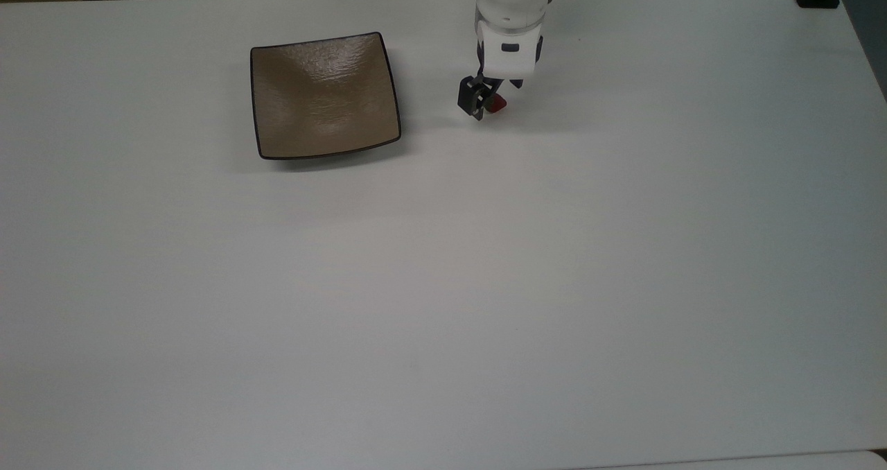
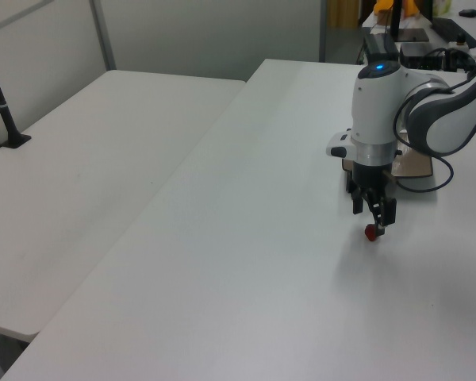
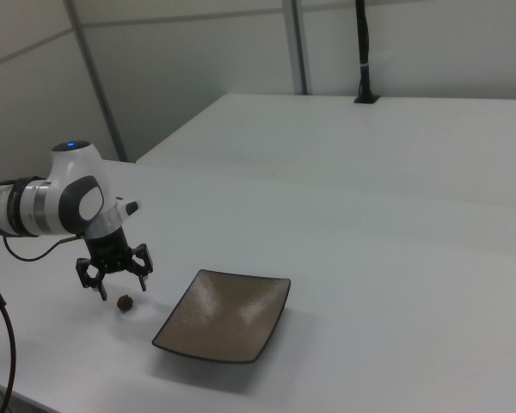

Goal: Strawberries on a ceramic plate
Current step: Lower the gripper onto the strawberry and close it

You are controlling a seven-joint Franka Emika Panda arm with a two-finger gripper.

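Strawberry (image 1: 496, 104) partly hidden behind fingers (image 1: 477, 100), top view.

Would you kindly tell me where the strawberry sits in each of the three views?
Top view: strawberry upper middle, right of the ceramic plate.
Left view: right of centre, under the tool.
Right view: lower left, left of the plate.
Shared landmark: the plate.

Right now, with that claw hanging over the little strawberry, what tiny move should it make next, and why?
Probably a short drop straight down. In the right view the claw is open and sits just above the strawberry, which lies on the white table, apart from the brown square plate. Its fingers seem not yet low enough to close on the berry.
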